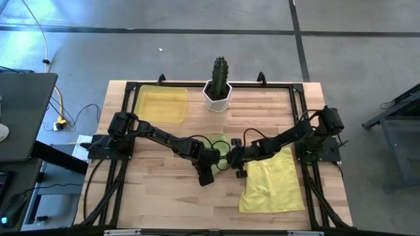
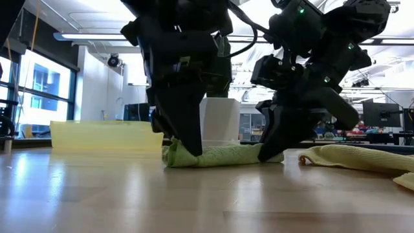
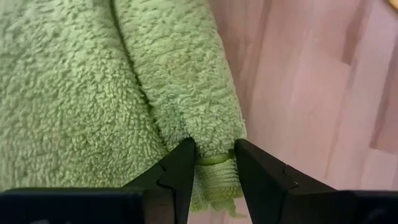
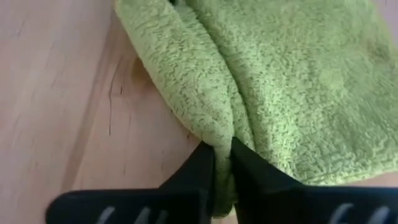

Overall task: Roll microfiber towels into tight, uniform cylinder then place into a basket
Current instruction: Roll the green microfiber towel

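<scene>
Pale planks of a butcher-block wooden table (image 1: 164,196) carry everything, with a shallow translucent yellow plastic basket (image 1: 161,105) at its far left and a white hexagonal pot with a green cactus (image 1: 218,92) beside it. Spread flat and a little rumpled near the right front lies the pale yellow microfiber towel (image 1: 272,182), just beside the right arm. At the table's middle sits the lime green microfiber towel (image 2: 223,155), fleecy and bunched into a low, loose fold (not a firm cylinder), resting on the wood between both arms. Pinching one edge, the left gripper (image 3: 212,171) has its fingers narrowly parted on a hemmed corner. At the opposite edge, the right gripper (image 4: 222,163) is clamped nearly closed on a raised ridge of the green pile.
</scene>
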`<act>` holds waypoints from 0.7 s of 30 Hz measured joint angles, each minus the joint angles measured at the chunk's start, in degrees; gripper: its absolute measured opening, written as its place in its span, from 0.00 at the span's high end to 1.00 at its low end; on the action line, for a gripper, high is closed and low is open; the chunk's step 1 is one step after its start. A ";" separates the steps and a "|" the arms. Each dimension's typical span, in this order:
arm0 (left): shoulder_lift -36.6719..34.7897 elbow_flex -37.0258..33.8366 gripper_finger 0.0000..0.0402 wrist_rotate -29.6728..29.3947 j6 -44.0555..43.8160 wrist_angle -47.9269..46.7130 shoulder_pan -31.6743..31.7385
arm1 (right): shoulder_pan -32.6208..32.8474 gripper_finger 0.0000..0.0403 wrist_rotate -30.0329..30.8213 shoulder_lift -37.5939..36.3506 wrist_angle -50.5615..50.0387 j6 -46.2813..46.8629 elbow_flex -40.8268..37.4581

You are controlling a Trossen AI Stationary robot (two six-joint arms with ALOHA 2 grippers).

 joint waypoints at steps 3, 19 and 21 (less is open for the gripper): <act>-0.57 -0.13 0.73 -0.25 1.12 0.18 -0.04 | -0.17 0.96 -1.94 0.00 0.13 1.30 -0.02; -6.64 -0.17 0.73 -14.90 11.27 -7.85 -4.31 | -9.27 1.00 -34.45 0.37 1.35 16.58 -0.43; -6.58 -0.09 0.73 -16.19 14.94 -6.84 -6.03 | -10.57 1.00 -36.02 0.37 1.04 19.31 -0.46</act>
